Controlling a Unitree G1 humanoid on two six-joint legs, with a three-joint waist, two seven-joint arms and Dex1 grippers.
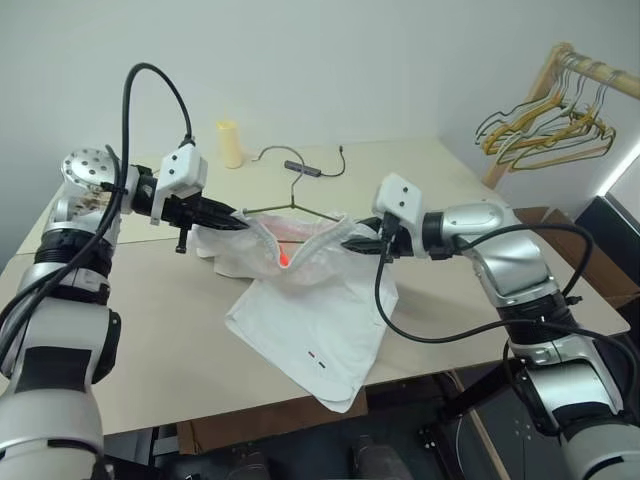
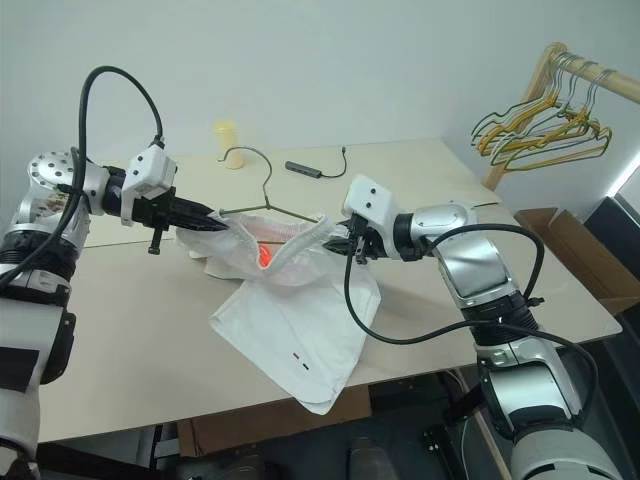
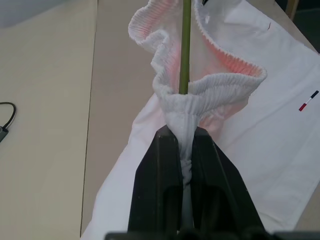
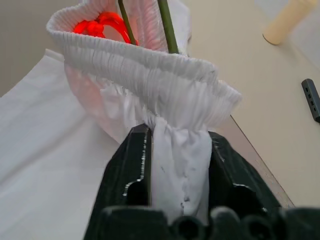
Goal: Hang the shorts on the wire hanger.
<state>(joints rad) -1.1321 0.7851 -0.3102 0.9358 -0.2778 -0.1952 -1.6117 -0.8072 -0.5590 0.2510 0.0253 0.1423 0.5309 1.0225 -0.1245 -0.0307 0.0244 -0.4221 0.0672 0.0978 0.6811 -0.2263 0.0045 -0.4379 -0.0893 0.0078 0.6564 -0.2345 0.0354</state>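
Holding the shorts [image 1: 300, 300] just below the gathered waistband, the left tool [image 1: 232, 222] and right tool [image 1: 352, 243] are each clamped on bunched cloth, stretching the opening above the middle of the desk [image 1: 150, 330]. The wire hanger [image 1: 300, 205] runs down inside that opening. Light and limp, the legs trail toward the desk's near edge. The ribbed band looks like the firmest grip; thin cloth could slip.

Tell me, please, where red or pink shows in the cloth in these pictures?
Head views: a red-orange drawstring sits inside the gathered waistband of the white cloth shorts. Right wrist view: the drawstring is bright and saturated. Left wrist view: only a soft pink tint around the thin grey-green wire hanger.
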